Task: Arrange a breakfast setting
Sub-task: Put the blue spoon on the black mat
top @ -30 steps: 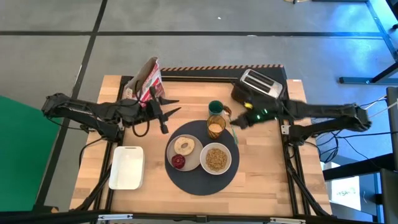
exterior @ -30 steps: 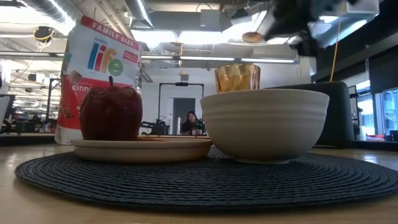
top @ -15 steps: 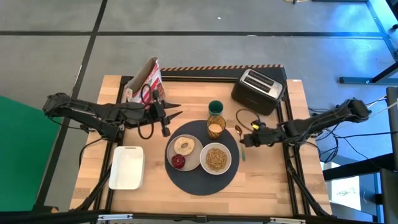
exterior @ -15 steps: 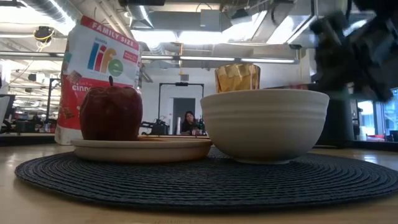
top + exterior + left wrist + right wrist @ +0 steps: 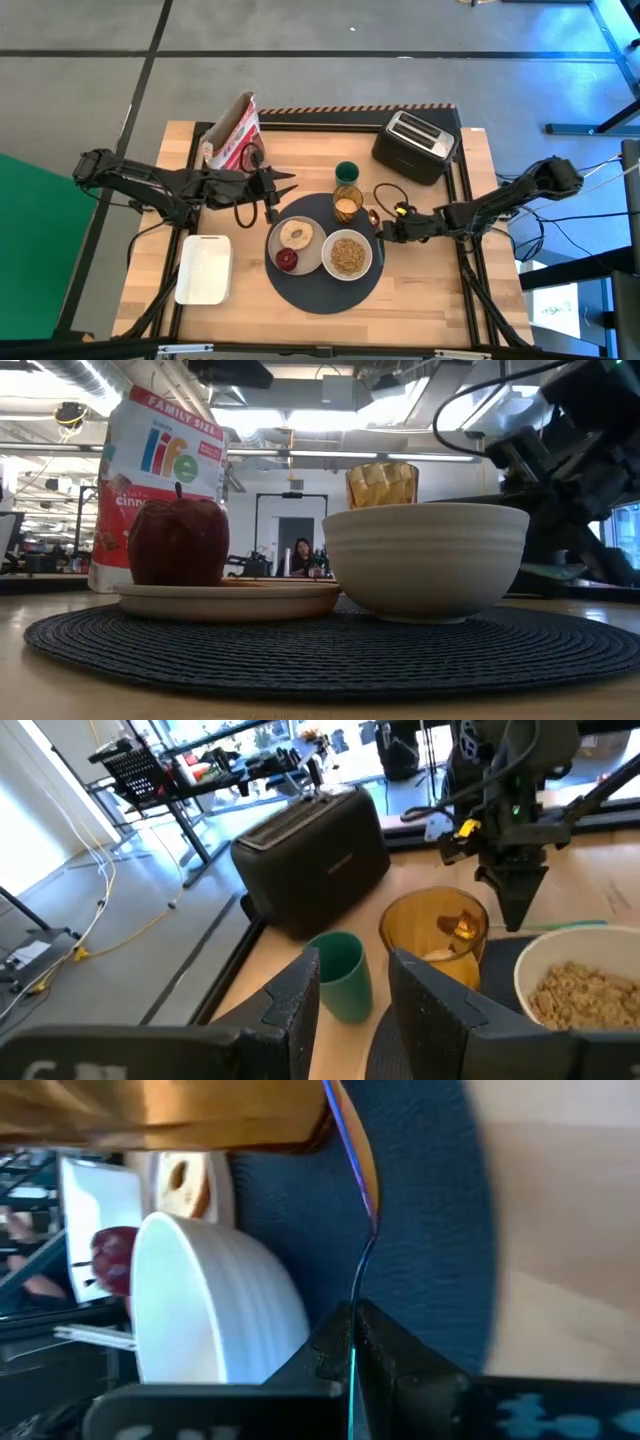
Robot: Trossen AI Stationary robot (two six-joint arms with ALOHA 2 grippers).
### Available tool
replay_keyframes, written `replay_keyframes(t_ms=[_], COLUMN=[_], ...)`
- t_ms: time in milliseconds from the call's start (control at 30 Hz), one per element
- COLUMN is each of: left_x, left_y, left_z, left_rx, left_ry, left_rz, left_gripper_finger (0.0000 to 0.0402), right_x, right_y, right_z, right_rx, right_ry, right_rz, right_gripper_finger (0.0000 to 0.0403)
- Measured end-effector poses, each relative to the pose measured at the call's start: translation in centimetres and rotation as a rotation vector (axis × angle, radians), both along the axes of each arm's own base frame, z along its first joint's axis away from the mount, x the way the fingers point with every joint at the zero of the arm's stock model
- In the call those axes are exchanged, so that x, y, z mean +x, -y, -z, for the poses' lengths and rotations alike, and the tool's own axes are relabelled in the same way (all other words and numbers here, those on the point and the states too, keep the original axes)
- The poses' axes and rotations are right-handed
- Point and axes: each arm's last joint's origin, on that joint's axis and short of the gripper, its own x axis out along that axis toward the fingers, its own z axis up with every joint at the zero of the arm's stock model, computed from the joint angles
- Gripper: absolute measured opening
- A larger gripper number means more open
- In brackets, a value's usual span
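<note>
A dark grey round mat [image 5: 325, 285] bears a beige plate [image 5: 311, 258] with a toasted round [image 5: 296, 235] and a red fruit [image 5: 287, 260], and a white bowl [image 5: 347, 255] of cereal. An amber glass [image 5: 347, 203] stands on the mat's far edge, with a small green cup [image 5: 346, 172] on the table behind it. My right gripper [image 5: 384, 231] is low at the mat's right edge, shut on a spoon [image 5: 373, 217]. My left gripper [image 5: 281, 195] is open and empty, left of the cup and glass; the cup [image 5: 340, 975] shows ahead between its fingers. My right gripper pinches the spoon's thin green handle [image 5: 353, 1365] between its two shut fingers. The spoon runs on forward from the fingertips, along the fingers, and its copper bowl [image 5: 360, 1165] lies over the mat's right edge beside the amber glass. Whether the spoon touches the mat cannot be told.
A black toaster [image 5: 415, 143] stands at the far right. A cereal box [image 5: 232, 130] stands at the far left. A white rectangular tray [image 5: 204, 268] lies at the near left.
My right gripper has come down with the spoon from high beside the amber glass, gone toward the table's near edge, and now sits low at the mat's right edge. My left gripper has crept a little toward the table's right, nearer the cup and glass.
</note>
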Motion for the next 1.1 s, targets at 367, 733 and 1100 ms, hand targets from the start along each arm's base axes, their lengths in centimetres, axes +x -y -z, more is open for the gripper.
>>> replay_keyframes(t_ms=[367, 733, 1100], left_x=[0.3, 0.3, 0.3], left_y=[0.1, 0.1, 0.1], left_z=[0.5, 0.5, 0.5], left_rx=[0.001, -0.002, -0.001], left_ry=[-0.027, -0.030, -0.033], left_rz=[0.011, 0.022, 0.022], left_gripper_finger=[0.0116, 0.0116, 0.0116], right_x=[1.6, 1.6, 1.5], right_y=[-0.5, -0.5, -0.5], right_z=[1.5, 1.9, 1.9], right_rx=[0.031, 0.079, 0.093], right_ry=[0.027, 0.006, -0.004], right_rz=[0.014, 0.055, 0.058], right_gripper_finger=[0.0000, 0.0068, 0.0132])
